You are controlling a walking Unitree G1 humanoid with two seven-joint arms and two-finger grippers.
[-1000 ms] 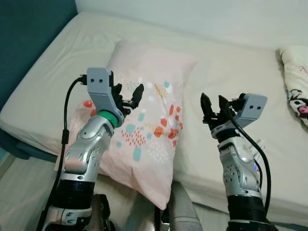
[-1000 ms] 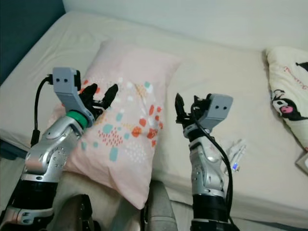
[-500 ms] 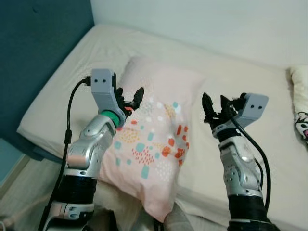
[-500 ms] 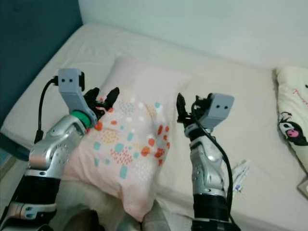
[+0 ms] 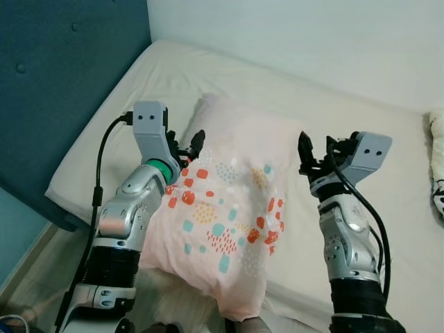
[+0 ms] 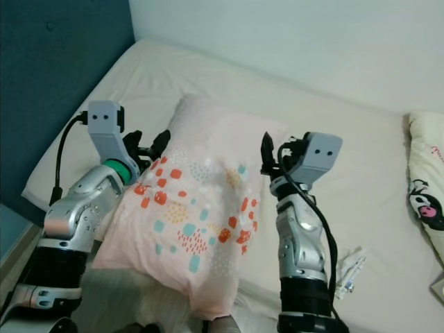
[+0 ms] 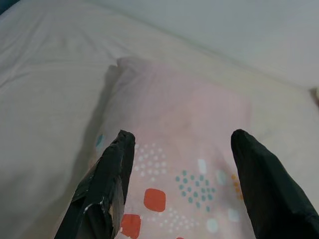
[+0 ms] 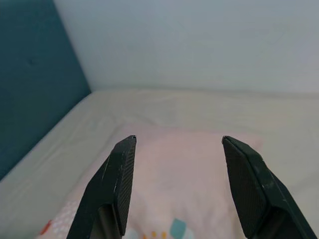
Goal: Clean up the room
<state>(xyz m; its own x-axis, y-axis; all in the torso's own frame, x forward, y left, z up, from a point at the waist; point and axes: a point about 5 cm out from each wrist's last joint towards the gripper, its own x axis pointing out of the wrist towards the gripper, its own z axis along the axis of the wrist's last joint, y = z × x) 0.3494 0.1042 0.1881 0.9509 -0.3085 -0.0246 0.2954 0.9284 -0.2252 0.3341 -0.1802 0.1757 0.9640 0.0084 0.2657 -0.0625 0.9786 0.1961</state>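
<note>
Both silver arms raised in front of body, elbows bent, forearms upright. Left gripper (image 5: pixel 186 146) at left, fingers spread apart, pointing forward and to right. Right gripper (image 5: pixel 316 148) at right, about same height, fingers also apart, tips pointing up and forward.

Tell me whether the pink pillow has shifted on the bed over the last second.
Cannot tell. The whole view has swung, bringing more of the blue headboard in. The pink pillow lies on the same part of the bed, its near end overhanging the edge as before.
</note>
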